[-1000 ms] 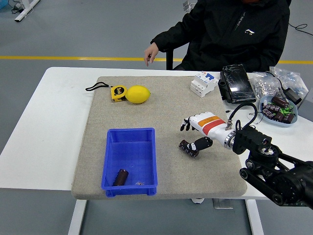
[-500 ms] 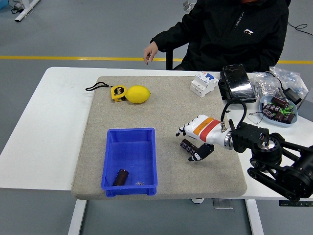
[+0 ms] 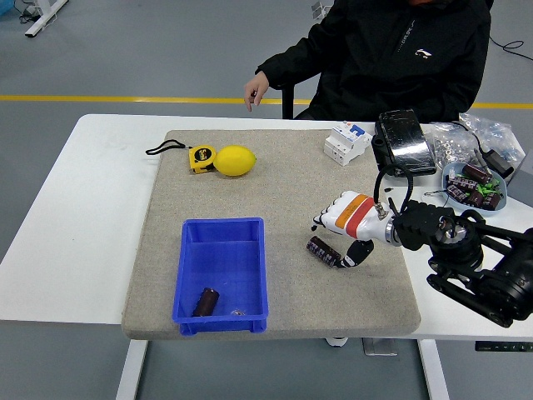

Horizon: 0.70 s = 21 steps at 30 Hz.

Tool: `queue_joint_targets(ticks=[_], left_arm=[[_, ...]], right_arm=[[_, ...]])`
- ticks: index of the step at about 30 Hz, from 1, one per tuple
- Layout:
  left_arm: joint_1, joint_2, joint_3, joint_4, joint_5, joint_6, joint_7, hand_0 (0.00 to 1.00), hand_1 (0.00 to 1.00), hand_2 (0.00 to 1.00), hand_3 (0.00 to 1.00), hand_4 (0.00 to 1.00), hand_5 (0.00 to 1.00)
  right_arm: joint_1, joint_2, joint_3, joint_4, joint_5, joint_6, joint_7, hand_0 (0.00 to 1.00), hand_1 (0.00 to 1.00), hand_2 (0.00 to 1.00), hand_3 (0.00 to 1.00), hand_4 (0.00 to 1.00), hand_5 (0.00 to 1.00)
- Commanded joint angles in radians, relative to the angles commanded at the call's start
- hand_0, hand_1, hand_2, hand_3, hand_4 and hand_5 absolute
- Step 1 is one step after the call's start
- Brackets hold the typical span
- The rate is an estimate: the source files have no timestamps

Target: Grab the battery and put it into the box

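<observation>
A dark cylindrical battery lies on the grey mat, right of the blue box. Another dark battery lies inside the box near its front. My right hand, white with an orange band, hovers just over the loose battery. Its fingers are spread above the battery and the black thumb sits at the battery's right end. The hand is not closed around it. My left arm is out of view.
A yellow tape measure and a lemon lie at the mat's back left. A white circuit breaker, a black device and a bowl of parts stand at the right. A person sits behind the table, one hand hanging.
My right hand has shifted a little to the right and has turned. The battery has stayed on the mat in about the same spot.
</observation>
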Motion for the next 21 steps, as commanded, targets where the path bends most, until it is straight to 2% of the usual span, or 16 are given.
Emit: queue_joint_targets(ticks=[20, 21], left_arm=[[-0.003, -0.005, -0.020, 0.000, 0.026, -0.002, 0.002, 0.847, 0.829, 0.842, 0.656, 0.725, 0.677], [-0.003, -0.005, -0.020, 0.000, 0.026, -0.001, 0.002, 0.847, 0.829, 0.842, 0.656, 0.725, 0.677]], right_arm=[[-0.003, 0.016, -0.040, -0.009, -0.003, -0.032, 0.005, 0.529, 0.606, 0.683, 0.769, 0.942, 0.364], [-0.003, 0.017, -0.041, -0.012, 0.000, -0.035, 0.006, 0.488, 0.531, 0.615, 0.619, 0.847, 0.336]])
